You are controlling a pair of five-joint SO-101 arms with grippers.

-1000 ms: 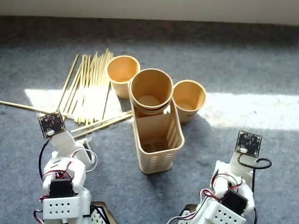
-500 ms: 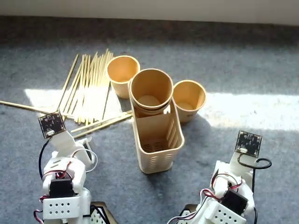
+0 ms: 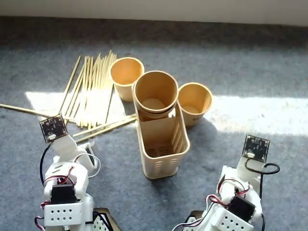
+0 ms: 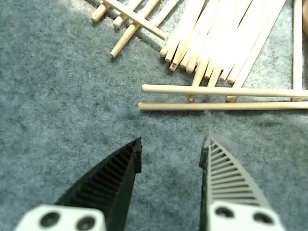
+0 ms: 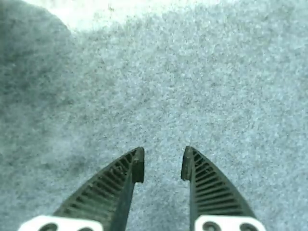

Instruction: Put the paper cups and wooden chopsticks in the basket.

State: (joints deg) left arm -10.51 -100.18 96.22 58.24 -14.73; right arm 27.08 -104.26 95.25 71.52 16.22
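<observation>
A cream slotted basket (image 3: 166, 154) stands mid-carpet with nested paper cups (image 3: 155, 91) at its far end. One loose cup (image 3: 126, 72) stands to its far left, another (image 3: 194, 99) to its right. Several wooden chopsticks (image 3: 91, 89) lie fanned on the carpet at the left, with two (image 3: 107, 126) crossing toward the basket. The same chopsticks (image 4: 221, 98) lie just beyond my left gripper (image 4: 171, 154), which is open and empty above bare carpet. My right gripper (image 5: 162, 164) is open over bare carpet at the near right, holding nothing.
Grey carpet (image 3: 250, 67) covers the whole surface, with a sunlit band across the middle. A pale wall strip runs along the far edge. Both arm bases (image 3: 65, 202) (image 3: 236, 207) sit at the near edge, either side of the basket.
</observation>
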